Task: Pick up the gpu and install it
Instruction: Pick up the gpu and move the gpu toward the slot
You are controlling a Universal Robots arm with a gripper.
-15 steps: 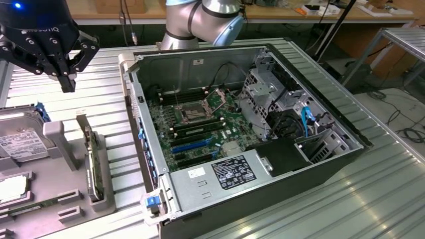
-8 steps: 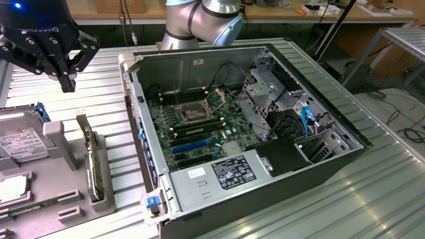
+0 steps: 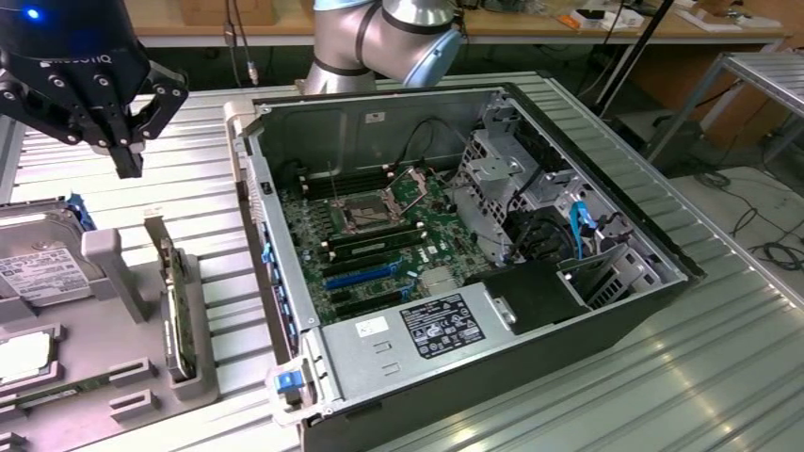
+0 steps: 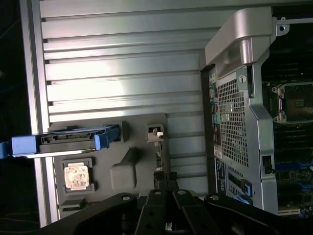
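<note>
- A ribbed metal table [image 3: 703, 377] carries the whole setup. Behind it runs a wooden bench [image 3: 528, 28] with small items on it, and loose cables [image 3: 769, 247] lie on the floor at the exterior view's right.
- An open computer case [image 3: 603, 330] lies on its side in the middle of the table. Its motherboard [image 3: 377, 226] faces up, with the bare processor socket and the blue slots in plain sight.
- The robot arm [image 3: 390, 38] rises from behind the case.
- Beside the case, at the exterior view's left, sits a grey holder tray [image 3: 101, 414] with moulded pockets.
- A hard drive [image 3: 32, 268] with a white label stands in the tray, blue rails at its sides. In the wrist view a small square chip [image 4: 77, 176] lies in a pocket near it.
- The gpu [image 3: 180, 311] stands on edge in a slot of the tray on the side nearest the case. It is a thin dark card with its silver end bracket at the far end.
- In the wrist view the gpu [image 4: 159, 161] shows edge-on, just ahead of the fingertips and roughly in line with them.
- The gripper [image 3: 126, 162] hangs above the table at the upper left of the exterior view. It is over the far end of the tray and clear of the card.
- Its jaws are pressed together with no gap between the tips. Nothing is held between them and they touch nothing.
- In the wrist view the gripper [image 4: 166, 193] appears as two black fingers meeting in a point.
</note>
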